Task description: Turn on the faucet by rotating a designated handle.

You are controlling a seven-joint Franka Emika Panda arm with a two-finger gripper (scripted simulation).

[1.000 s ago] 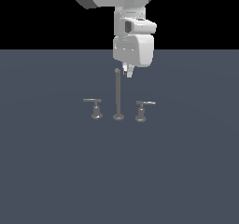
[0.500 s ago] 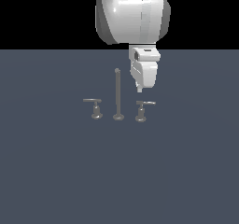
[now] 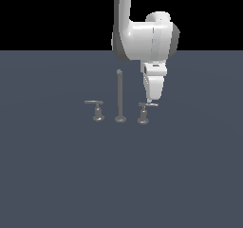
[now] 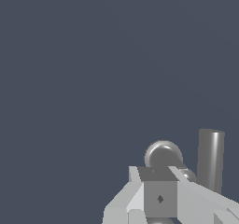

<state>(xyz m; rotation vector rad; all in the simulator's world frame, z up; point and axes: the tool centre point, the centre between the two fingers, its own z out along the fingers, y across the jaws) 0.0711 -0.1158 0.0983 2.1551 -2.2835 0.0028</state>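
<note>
The faucet stands mid-floor, its tall thin spout post (image 3: 119, 96) between two short lever handles. The designated handle (image 3: 144, 113), on the exterior view's right, carries a thin lever with a pale tip. Its duller twin (image 3: 97, 111) is on the left. My gripper (image 3: 150, 99) points down, its tip just above and touching or nearly touching the pale lever end. Its fingers look pressed together and hold nothing. In the wrist view my gripper (image 4: 158, 181) sits right by the handle's rounded top (image 4: 162, 154), with the spout post (image 4: 211, 158) beside it.
A flat dark grey floor (image 3: 57, 175) spreads all round the faucet. The white arm (image 3: 142, 39) comes down from above, just to the exterior view's right of the spout post.
The arm has swung from above the spout post toward the exterior view's right and lowered, bringing the gripper tip down to the right handle's lever. The handles look unmoved.
</note>
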